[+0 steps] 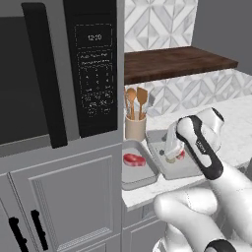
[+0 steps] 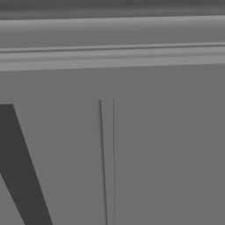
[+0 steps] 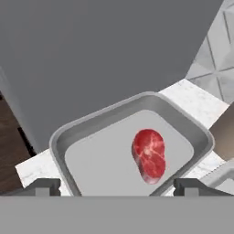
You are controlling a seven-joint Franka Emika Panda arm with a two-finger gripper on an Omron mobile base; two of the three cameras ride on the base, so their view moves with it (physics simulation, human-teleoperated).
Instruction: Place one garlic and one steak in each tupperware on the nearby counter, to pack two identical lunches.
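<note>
The robot's arm hides part of the right tupperware (image 1: 166, 170) and the steak (image 1: 181, 155) and garlic (image 1: 171, 159) in it; the gripper (image 1: 171, 151) is largely covered too.

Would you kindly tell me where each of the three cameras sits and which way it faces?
Left base view: behind the arm's left, looking down at the counter; two trays, the left holding a steak; arm and claw show.
Right base view: close against a grey cabinet front.
Hand view: above the left tray, open claw tips at bottom.
Shared: left base and hand views both show that steak.
</note>
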